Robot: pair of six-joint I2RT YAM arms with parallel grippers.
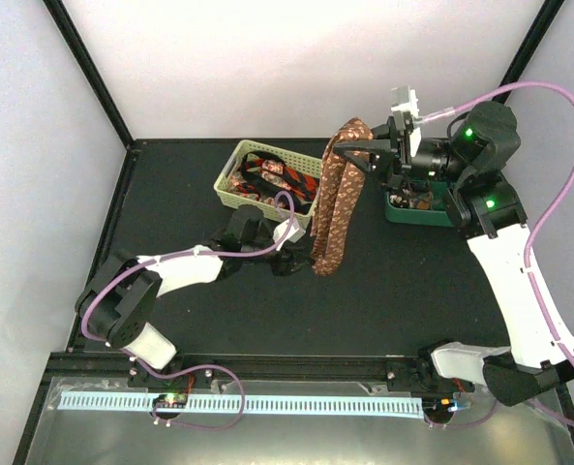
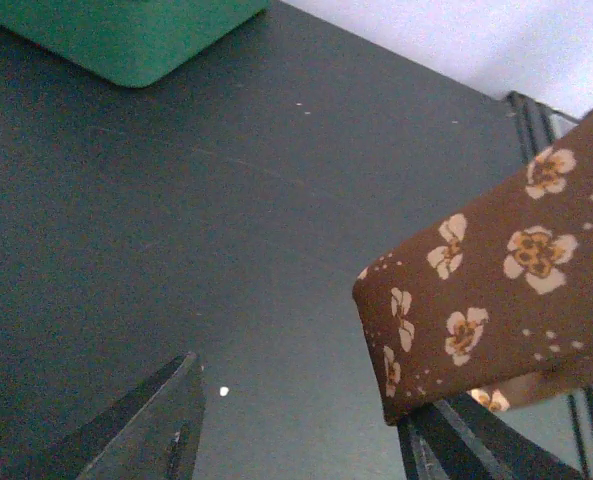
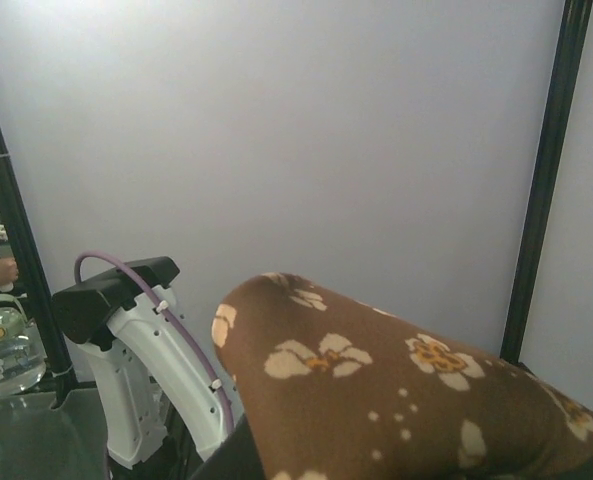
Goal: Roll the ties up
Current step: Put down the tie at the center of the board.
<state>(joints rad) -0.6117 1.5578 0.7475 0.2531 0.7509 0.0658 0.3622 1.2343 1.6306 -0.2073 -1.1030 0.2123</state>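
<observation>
In the upper middle of the overhead view, a long brown fabric necktie with small pale flowers and dots point(image 1: 335, 208) is held up off the black tabletop point(image 1: 412, 291) by the right gripper point(image 1: 362, 150), whose jaws are closed on the fold at the top of the tie. From that fold the tie is seen hanging in a doubled strip down toward the centre of the frame, where its lower end is reached by the left gripper point(image 1: 304, 258). In the left wrist view the two dark fingers point(image 2: 156, 430) are shown apart at the bottom edge, with bare tabletop between them; the blunt brown end of the tie is found at the right of that frame, just above the right-hand finger, and whether it touches that finger cannot be told. Nothing is clamped by the left jaws. In the right wrist view the lower half is filled by the draped brown fabric, and the gripper's own fingers are hidden behind it. Left of the hanging tie in the overhead view, a pale yellow lattice plastic basket point(image 1: 226, 174) is seen holding red-and-black patterned ties point(image 1: 267, 174) in a loose heap. A green plastic tray point(image 1: 400, 214) is placed to the right of the tie, largely covered by the right arm.
</observation>
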